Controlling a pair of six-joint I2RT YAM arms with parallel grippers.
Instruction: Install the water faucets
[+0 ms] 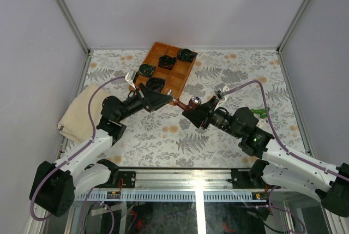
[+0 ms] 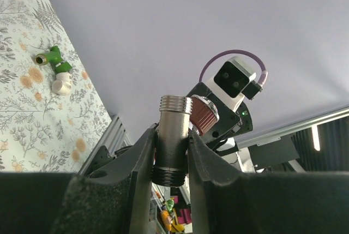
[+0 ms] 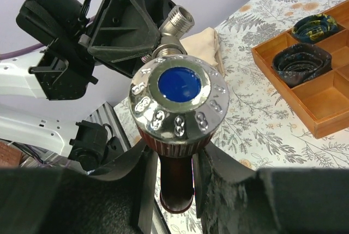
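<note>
Closest to us, our left tool [image 2: 173, 138] pinches a silvery threaded pipe while our right tool [image 3: 175, 160] clamps the red-brown faucet's dark body beneath the blue-capped knob [image 3: 180, 85], holding it up off the surface [image 1: 229, 76], and the green faucet [image 1: 262, 113] lies on that surface farther right.

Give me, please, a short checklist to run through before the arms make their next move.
1. Left gripper shut on the silver threaded pipe: ok.
2. Right gripper shut on the red-brown faucet: ok.
3. Pipe and faucet close beside each other: ok.
4. Their threads lined up or engaged: cannot tell.
5. Green faucet lying on the table, apart from both arms: ok.
</note>
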